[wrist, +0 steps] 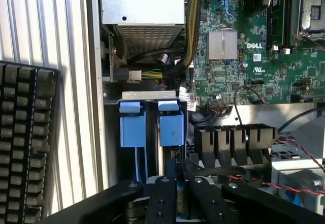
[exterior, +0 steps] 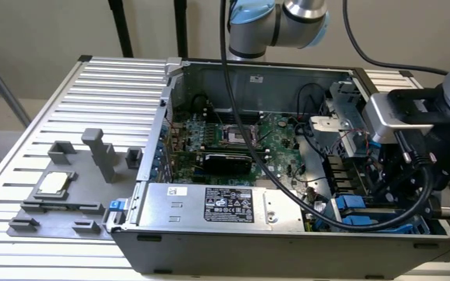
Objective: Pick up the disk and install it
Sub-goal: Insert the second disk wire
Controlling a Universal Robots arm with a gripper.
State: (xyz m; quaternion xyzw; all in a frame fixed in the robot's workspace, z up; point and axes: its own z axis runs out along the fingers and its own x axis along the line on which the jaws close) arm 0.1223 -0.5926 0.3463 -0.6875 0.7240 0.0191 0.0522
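A grey robot arm (exterior: 444, 111) reaches down into the open grey metal computer case (exterior: 287, 249) at the exterior view's right, its wrist low over the drive bays in the corner of the case nearest the camera. In the wrist view the black, linkage-fingered gripper (wrist: 177, 186) has its fingers (wrist: 161, 198) drawn in close, clenched on the thin edge of the disk (wrist: 171, 126), a flat drive in a blue plastic carrier frame seen end-on. The disk stands upright in a bay slot, its blue end toward the silver bracket at the slot's far end (how deep it sits cannot be told). Just beside it, in the neighbouring slot, stands a second blue plastic carrier (wrist: 132, 125), also upright and apart from the fingers. Beyond the bays lie the green motherboard (exterior: 241, 137) with a small ribbed silver heat sink (wrist: 222, 44), and the boxy silver power supply with a black-and-white label (exterior: 225, 205) along the case's near wall. The case rests on a slatted white metal table (exterior: 108, 82). On the table at the exterior view's left a grey moulded fixture (exterior: 92, 158) carries a small square silver chip (exterior: 55, 182), well apart from the arm. A black keyboard (wrist: 25, 142) lies on the slats outside the case wall.
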